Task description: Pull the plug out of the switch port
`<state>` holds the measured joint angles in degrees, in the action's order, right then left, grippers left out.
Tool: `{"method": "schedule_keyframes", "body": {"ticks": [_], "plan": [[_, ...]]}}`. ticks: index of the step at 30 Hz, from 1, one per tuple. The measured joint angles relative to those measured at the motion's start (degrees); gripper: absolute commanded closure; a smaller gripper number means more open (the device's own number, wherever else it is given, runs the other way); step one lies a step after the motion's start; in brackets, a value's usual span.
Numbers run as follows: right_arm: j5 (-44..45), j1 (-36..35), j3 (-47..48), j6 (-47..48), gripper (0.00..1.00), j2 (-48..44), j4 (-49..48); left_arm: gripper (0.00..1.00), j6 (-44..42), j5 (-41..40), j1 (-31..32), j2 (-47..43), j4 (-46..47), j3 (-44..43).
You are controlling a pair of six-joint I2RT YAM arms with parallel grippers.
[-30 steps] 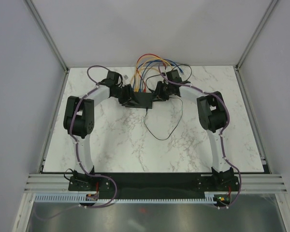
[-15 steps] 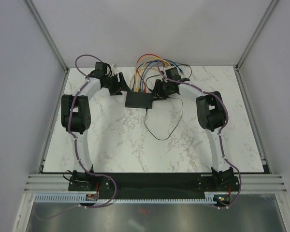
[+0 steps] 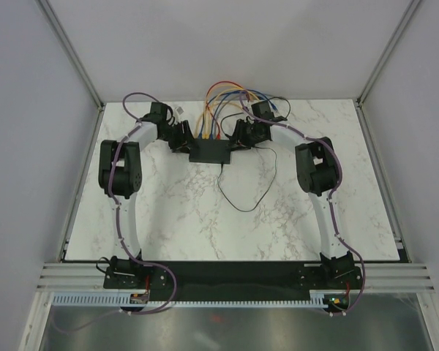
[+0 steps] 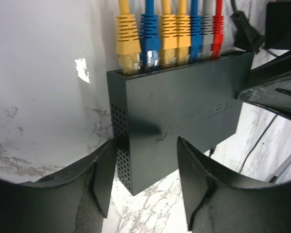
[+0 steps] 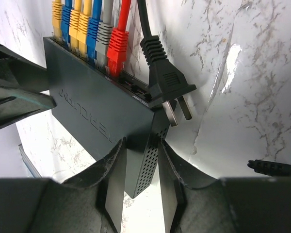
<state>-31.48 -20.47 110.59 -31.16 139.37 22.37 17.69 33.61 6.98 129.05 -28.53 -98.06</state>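
The switch (image 3: 211, 151) lies flat near the table's back, its ports facing away. Several plugs sit in the ports: yellow (image 4: 127, 39), blue, two more yellow, blue, grey and red (image 5: 117, 48). My left gripper (image 3: 181, 139) is at the switch's (image 4: 184, 107) left end. Its jaws (image 4: 146, 143) are open and straddle the near corner, one beside the perforated end and one over the top face. My right gripper (image 3: 238, 137) is at the right end, shut on the switch's (image 5: 92, 102) near corner (image 5: 141, 141).
A black two-prong power plug (image 5: 165, 77) lies loose against the switch's right end. A thin black cord (image 3: 241, 197) loops toward the table's middle. Coloured cables (image 3: 230, 93) arch from the ports to the back wall. Walls stand close on three sides.
A second ago both grippers were at the switch. The left gripper pulled away to the left and has come back to its left end. The switch still lies flat.
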Motion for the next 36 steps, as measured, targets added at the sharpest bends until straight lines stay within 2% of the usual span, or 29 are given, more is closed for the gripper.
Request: {"method": "schedule_keyframes", "body": {"ticks": [9, 14, 20, 25, 26, 27, 30, 32, 35, 36], "plan": [[-0.11, 0.02, -3.91, -0.09, 0.71, -1.99, -2.21, 0.51, -0.2, -2.34, 1.4, -4.48, 2.71, 8.28], [1.49, 0.02, -13.22, 0.24, 0.72, -7.76, -5.27, 0.52, 0.11, -4.35, 4.85, -8.79, 2.08, 13.99], [2.12, -0.55, -29.22, 0.61, 0.73, -18.32, -7.61, 0.52, 2.86, -4.72, 9.29, -17.44, 1.68, 26.25], [2.99, -2.97, -38.42, 2.03, 0.61, -25.57, -6.34, 0.46, 4.74, -4.57, 11.89, -25.7, 0.13, 35.58], [3.58, -3.48, -39.26, 2.67, 0.57, -26.6, -5.31, 0.46, 4.81, -4.74, 12.17, -27.26, -0.57, 36.17], [4.48, -3.89, -39.91, 3.5, 0.47, -27.69, -3.82, 0.45, 4.81, -4.94, 12.41, -28.79, -1.46, 36.26], [7.78, -4.81, -41.24, 6.23, 0.36, -31.93, 1.09, 0.44, 4.76, -6.23, 12.66, -33.42, -3.61, 35.34], [9.97, -4.79, -42.77, 7.93, 0.36, -36.35, 3.43, 0.43, 4.74, -7.08, 12.76, -35.67, -4.83, 34.01], [11.65, -4.59, -46.4, 8.74, 0.42, -43.74, 5.11, 0.44, 4.76, -6.82, 13.27, -37.77, -5.14, 32.04], [11.85, -4.59, -47.89, 8.7, 0.47, -45.92, 5.07, 0.44, 4.76, -6.16, 13.6, -37.64, -5.01, 31.43]]}}
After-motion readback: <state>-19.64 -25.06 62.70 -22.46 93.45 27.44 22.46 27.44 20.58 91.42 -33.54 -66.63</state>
